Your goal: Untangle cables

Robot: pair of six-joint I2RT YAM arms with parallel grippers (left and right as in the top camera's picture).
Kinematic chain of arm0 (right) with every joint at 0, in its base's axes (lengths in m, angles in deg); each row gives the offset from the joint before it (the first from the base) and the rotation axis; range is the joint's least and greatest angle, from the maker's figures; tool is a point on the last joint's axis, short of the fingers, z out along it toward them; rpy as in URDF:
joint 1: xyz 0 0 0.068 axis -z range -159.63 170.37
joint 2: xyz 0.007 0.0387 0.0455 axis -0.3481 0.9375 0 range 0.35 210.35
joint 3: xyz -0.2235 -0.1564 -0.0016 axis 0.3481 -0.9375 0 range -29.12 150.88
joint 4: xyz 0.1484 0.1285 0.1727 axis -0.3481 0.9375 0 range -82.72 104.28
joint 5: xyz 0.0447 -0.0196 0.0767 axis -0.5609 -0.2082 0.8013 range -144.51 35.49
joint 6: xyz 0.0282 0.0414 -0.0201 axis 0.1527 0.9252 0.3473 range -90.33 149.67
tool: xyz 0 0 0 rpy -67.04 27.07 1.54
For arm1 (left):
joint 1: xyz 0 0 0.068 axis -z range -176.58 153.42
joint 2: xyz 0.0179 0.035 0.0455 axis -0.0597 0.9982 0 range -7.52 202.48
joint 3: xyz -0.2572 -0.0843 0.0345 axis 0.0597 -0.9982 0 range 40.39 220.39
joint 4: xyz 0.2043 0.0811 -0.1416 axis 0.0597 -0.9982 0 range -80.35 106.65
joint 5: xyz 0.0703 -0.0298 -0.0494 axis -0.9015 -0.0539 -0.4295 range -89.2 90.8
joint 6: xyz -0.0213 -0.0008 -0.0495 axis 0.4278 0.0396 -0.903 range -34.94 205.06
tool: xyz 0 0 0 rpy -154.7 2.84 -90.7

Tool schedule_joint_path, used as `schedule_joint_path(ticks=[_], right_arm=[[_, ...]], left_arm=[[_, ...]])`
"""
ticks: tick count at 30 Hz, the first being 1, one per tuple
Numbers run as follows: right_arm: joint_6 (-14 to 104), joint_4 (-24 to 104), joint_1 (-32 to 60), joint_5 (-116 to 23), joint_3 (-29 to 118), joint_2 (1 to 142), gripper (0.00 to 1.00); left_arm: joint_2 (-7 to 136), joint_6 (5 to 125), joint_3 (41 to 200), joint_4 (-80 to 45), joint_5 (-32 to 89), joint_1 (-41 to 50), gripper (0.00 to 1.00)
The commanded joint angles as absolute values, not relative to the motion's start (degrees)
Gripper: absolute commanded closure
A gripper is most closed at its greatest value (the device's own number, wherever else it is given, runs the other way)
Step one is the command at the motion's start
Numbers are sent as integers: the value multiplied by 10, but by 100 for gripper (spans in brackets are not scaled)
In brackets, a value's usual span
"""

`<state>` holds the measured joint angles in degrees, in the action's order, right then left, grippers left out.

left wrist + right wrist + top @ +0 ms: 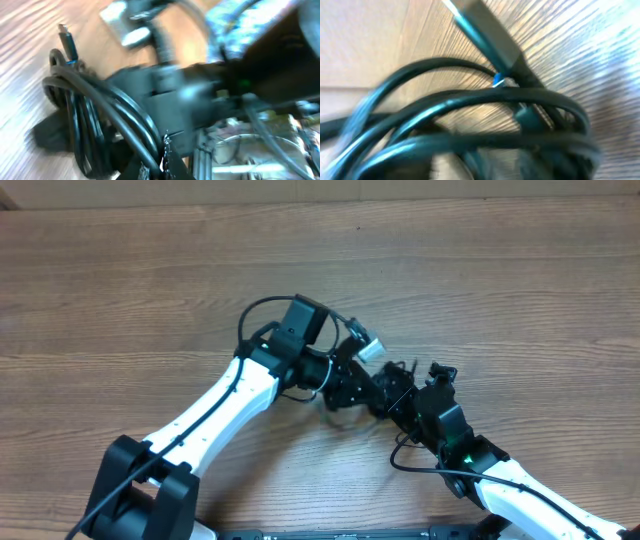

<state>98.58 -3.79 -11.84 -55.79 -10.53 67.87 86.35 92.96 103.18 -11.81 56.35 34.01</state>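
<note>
Your work surface is a brown wood-grain laminate tabletop (120, 290). It fills the overhead view, with the grain running left to right.

Along the far edge there is a paler, greyer band of board (300, 192), set off by a faint straight seam.

The light is soft and even across the open wood on both the left and right.

In your left wrist view the wood at the far left looks bright and streaked with blur. In the near right corner there is a silvery metal framework (250, 155), too blurred to identify.

In your right wrist view a smooth pale tan panel (365, 40) at the left meets grained wood along a slanted line. The grain at the far right carries a whitish sheen.
</note>
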Motion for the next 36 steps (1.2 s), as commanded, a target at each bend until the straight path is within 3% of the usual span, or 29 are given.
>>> schedule_joint_path(ticks=[1, 4, 6, 13, 16, 18, 32, 35, 36], right_arm=[[982, -31, -114, -535, -100, 685, 27], [982, -31, -114, -487, -100, 676, 8], [982, -31, -114, -469, -100, 669, 0], [981, -28, -114, -456, -100, 616, 0], [952, -23, -114, -466, -100, 613, 0], [952, -9, -114, -469, -100, 613, 0], [952, 77, -114, -489, -100, 613, 0], [952, 79, -114, -489, -100, 613, 0], [952, 79, -114, -489, -100, 613, 0]], left_arm=[[850, 814, 1043, -117, 430, 318, 96], [850, 731, 1043, -116, 285, 294, 96], [850, 726, 1043, -116, 275, 289, 96], [850, 726, 1043, -125, 276, 291, 94], [850, 726, 1043, -129, 274, 291, 72], [850, 726, 1043, -131, 267, 291, 66], [850, 724, 1043, -135, 171, 288, 58], [850, 645, 1043, -150, 82, 283, 55], [850, 610, 1043, -162, 57, 280, 49]])
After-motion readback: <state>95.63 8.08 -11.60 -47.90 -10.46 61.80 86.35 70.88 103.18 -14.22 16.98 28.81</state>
